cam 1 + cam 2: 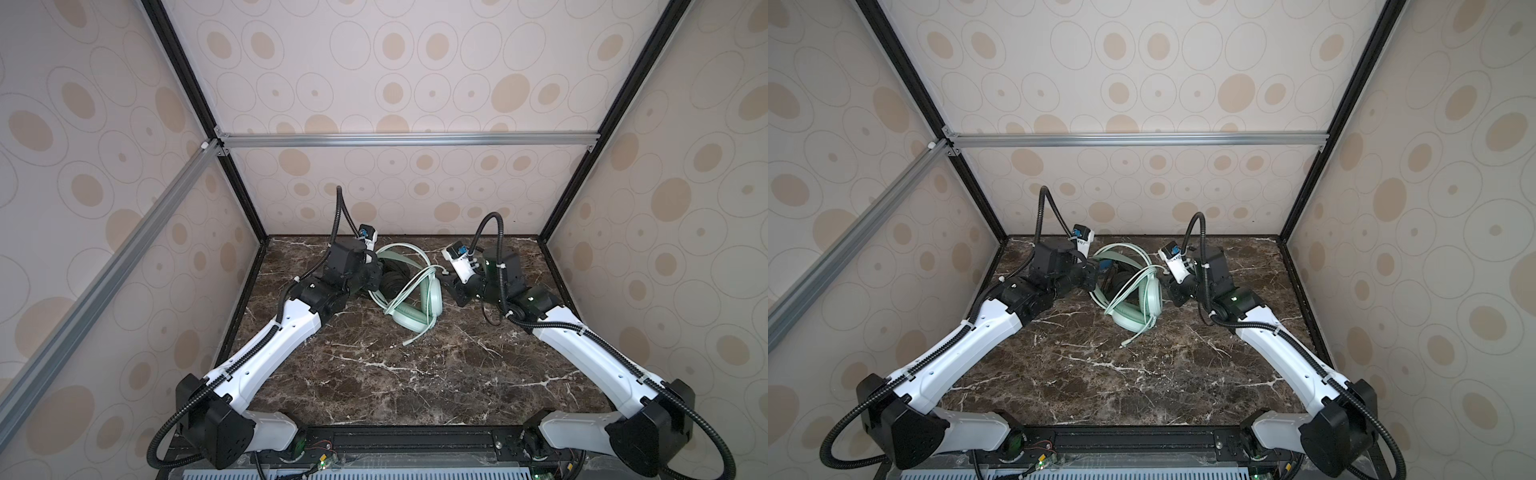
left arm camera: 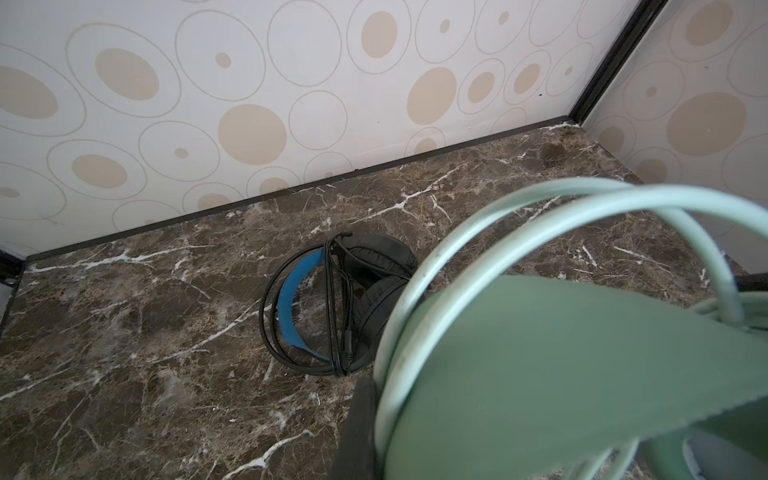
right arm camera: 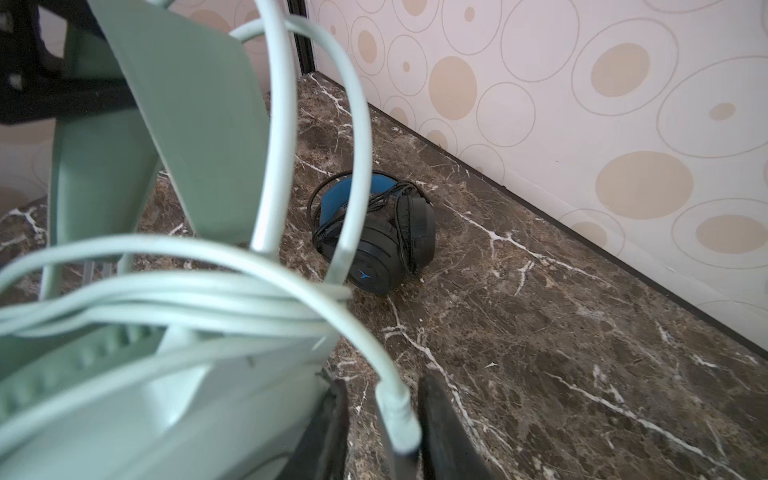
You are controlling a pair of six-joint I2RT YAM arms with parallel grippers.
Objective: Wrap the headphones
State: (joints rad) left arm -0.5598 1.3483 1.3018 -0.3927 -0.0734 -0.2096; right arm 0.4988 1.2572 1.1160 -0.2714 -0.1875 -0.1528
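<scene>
On the left, the left gripper (image 1: 375, 272) is closed tight on the headband of the mint-green plastic over-ear headphones (image 1: 432, 296), which hang tilted above the back of the dark brown marble table (image 1: 374, 374). Just behind them lie the black over-ear headphones with blue lining (image 3: 374, 249). On the right, the right gripper (image 3: 386, 380) has its fingers apart, and the pale green cable (image 3: 397, 411) passes loosely between them.

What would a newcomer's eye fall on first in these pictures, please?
The mint-green headphones hang in the air above the far half of the marble table, their pale cable looped loosely around them. Behind them, nearer the back wall, lies a black pair with blue lining, its thin cable already wound around it.
</scene>
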